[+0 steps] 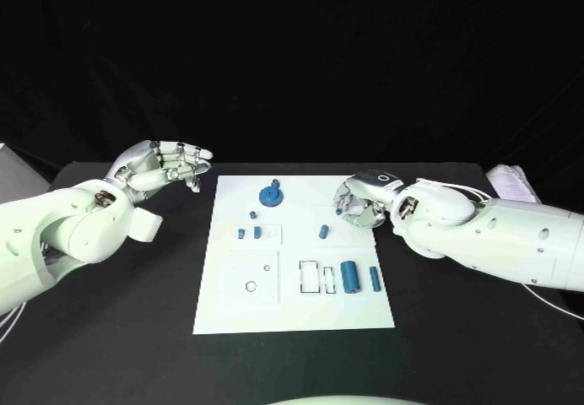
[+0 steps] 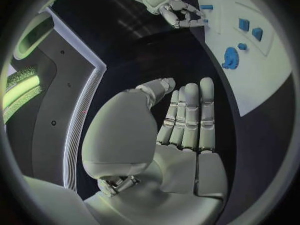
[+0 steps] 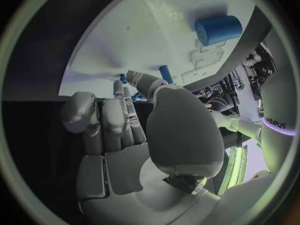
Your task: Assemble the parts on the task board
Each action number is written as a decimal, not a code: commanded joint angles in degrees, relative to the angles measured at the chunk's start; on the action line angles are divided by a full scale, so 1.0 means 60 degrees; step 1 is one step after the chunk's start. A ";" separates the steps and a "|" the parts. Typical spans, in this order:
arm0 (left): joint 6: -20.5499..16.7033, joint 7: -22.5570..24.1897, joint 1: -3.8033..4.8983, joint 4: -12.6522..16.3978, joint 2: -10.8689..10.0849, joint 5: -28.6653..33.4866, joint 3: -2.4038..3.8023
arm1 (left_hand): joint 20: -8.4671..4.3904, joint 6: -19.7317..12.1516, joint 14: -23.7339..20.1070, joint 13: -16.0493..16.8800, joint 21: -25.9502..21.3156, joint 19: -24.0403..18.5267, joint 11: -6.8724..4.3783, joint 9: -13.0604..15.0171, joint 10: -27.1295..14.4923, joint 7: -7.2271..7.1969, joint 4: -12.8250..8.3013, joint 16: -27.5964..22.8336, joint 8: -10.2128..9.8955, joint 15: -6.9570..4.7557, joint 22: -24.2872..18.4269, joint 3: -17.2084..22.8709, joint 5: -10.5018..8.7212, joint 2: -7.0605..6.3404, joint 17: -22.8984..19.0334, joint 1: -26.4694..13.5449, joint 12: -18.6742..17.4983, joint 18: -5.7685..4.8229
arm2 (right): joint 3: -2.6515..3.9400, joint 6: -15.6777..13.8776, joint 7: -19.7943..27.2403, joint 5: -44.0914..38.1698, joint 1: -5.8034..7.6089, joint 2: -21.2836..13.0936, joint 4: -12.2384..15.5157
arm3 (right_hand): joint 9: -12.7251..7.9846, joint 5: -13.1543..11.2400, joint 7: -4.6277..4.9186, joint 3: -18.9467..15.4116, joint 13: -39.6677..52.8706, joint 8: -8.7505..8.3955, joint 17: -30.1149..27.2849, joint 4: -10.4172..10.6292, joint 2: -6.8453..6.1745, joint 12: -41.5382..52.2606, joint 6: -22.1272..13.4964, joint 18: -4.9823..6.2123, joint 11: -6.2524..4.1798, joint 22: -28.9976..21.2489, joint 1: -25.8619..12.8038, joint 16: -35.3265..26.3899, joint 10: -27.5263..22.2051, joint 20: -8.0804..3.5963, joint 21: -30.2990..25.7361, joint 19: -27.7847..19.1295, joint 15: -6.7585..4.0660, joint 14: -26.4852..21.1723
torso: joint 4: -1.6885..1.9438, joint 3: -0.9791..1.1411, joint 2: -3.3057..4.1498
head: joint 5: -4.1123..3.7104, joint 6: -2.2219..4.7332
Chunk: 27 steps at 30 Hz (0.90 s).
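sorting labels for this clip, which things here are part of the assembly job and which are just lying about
Job: white rectangular task board; round blue gear; thick blue cylinder; slim blue peg; small blue blocks.
Lying about: white papers at the black table's far right corner.

Task board (image 1: 231,312) mid-table, parts (image 1: 350,276) on it (gear (image 1: 273,197) rearmost)

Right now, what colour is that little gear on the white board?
The gear is blue, clearest in the head view.

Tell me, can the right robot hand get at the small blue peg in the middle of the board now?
Probably yes. The right robot hand hovers empty beside the small blue peg, and nothing stands between them on the task board.
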 commanded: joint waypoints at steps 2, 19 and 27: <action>0.0284 0.0374 0.0003 0.0051 -0.0031 0.0549 0.0006 | 0.0036 -0.0070 -0.0056 -0.0012 -0.0049 -0.0055 0.0029 -0.0009 -0.0009 -0.0024 0.0000 -0.0040 0.0045 -0.0011 -0.0007 -0.0038 0.0010 0.0011 -0.0007 -0.0087 -0.0018 0.0153 | 0.0000 -0.0129 -0.0488 -0.0523 -0.0018 0.0078 -0.0034 | 0.0021 0.0063 0.0035 0.0007 0.0001 -0.0038 0.0019 0.0098 -0.0032 -0.0010 -0.0003 -0.0086 0.0002 0.0012 -0.0074 0.0063 -0.0068 -0.0020 0.0033 0.0060 0.0052 0.0323 | -0.0002 0.0007 0.0012 | 0.0015 0.0003; 0.0335 0.0231 0.0005 0.0144 -0.0134 0.0692 0.0005 | 0.0047 -0.0105 -0.0056 -0.0044 -0.0161 -0.0018 0.0046 -0.0015 -0.0051 -0.0009 0.0048 -0.0086 0.0062 0.0003 -0.0096 -0.0105 0.0000 0.0050 -0.0035 -0.0121 -0.0039 0.0152 | -0.0012 -0.0025 -0.0708 -0.0688 -0.0141 0.0462 -0.0385 | 0.0141 0.0038 0.0020 0.0139 0.0018 0.0068 0.0075 0.0270 0.0193 0.0024 0.0201 -0.0068 0.0000 0.0026 -0.0092 0.0214 -0.0095 0.0009 0.0032 0.0004 0.0067 0.0263 | -0.0025 0.0028 0.0018 | -0.0013 -0.0043; 0.0296 0.0226 0.0005 0.0147 -0.0138 0.0737 0.0005 | 0.0043 -0.0113 -0.0053 -0.0054 -0.0200 0.0010 0.0041 -0.0017 -0.0050 -0.0010 0.0033 -0.0101 0.0073 -0.0003 -0.0130 -0.0098 0.0009 0.0095 -0.0045 -0.0069 -0.0036 0.0157 | -0.0014 -0.0025 -0.0663 -0.0602 -0.0184 0.0536 -0.0415 | 0.0384 -0.0524 -0.0205 0.0430 0.0111 0.0337 0.0525 0.0404 0.0371 0.0112 0.0577 -0.0216 -0.0189 0.0932 -0.0066 0.0764 0.0366 -0.0080 0.0786 0.0231 -0.0064 0.0329 | -0.0014 0.0024 0.0013 | -0.0019 -0.0091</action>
